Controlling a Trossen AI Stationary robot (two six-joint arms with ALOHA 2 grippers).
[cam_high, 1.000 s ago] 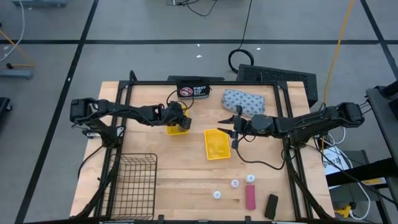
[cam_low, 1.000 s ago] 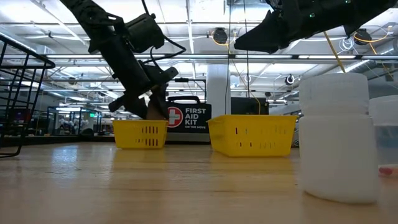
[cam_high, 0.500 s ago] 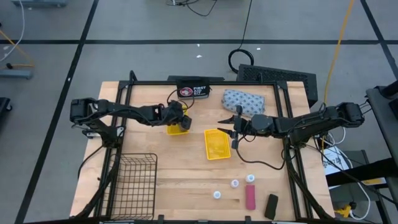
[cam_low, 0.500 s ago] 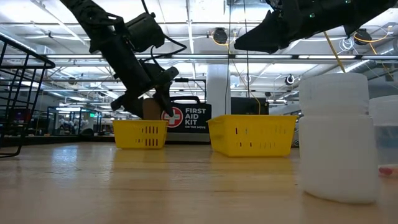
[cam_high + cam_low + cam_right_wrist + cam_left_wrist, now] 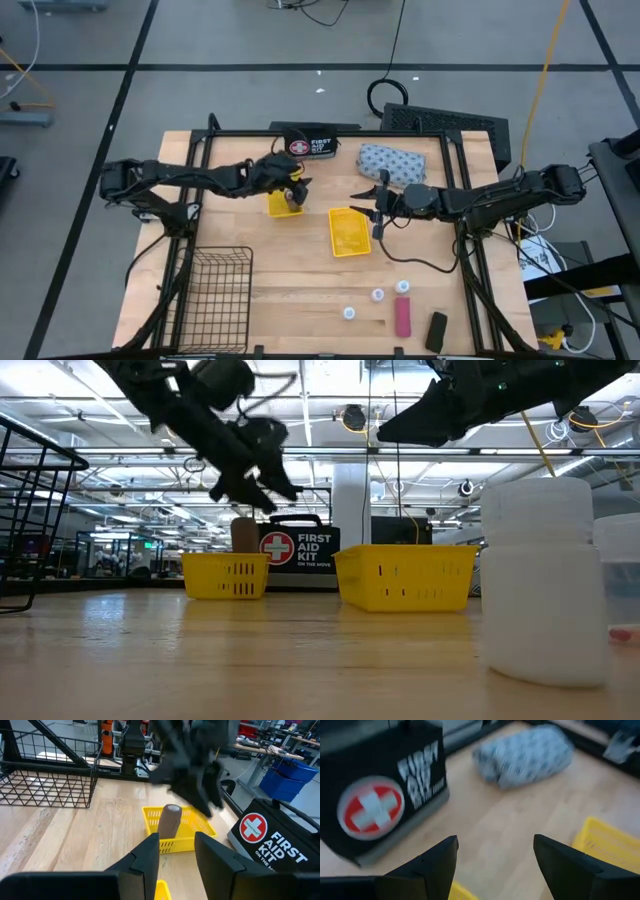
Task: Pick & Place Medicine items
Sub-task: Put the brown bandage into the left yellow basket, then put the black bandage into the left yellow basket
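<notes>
The small brown oblong (image 5: 244,535) stands upright on its end in the small yellow tray (image 5: 280,204), also seen in the right wrist view (image 5: 169,822). My left gripper (image 5: 293,178) hovers open above and just beyond it (image 5: 272,487), touching nothing; in its wrist view (image 5: 495,842) the fingers frame bare table. My right gripper (image 5: 375,201) hangs open in the air beside the larger yellow tray (image 5: 347,231). The grey-blue pouch (image 5: 392,163) lies flat near the far edge. The white containers (image 5: 378,295), pink bar (image 5: 403,317) and black block (image 5: 436,331) rest near the near right corner.
The black First Aid case (image 5: 312,146) stands at the far edge behind the small tray. A black wire basket (image 5: 212,290) sits at the near left. In the low view a white container (image 5: 545,580) looms close on the right.
My left gripper has let go of the brown oblong and risen clear of the small yellow tray, drifting toward the far edge. The oblong stays upright in the tray. My right arm has kept still.
</notes>
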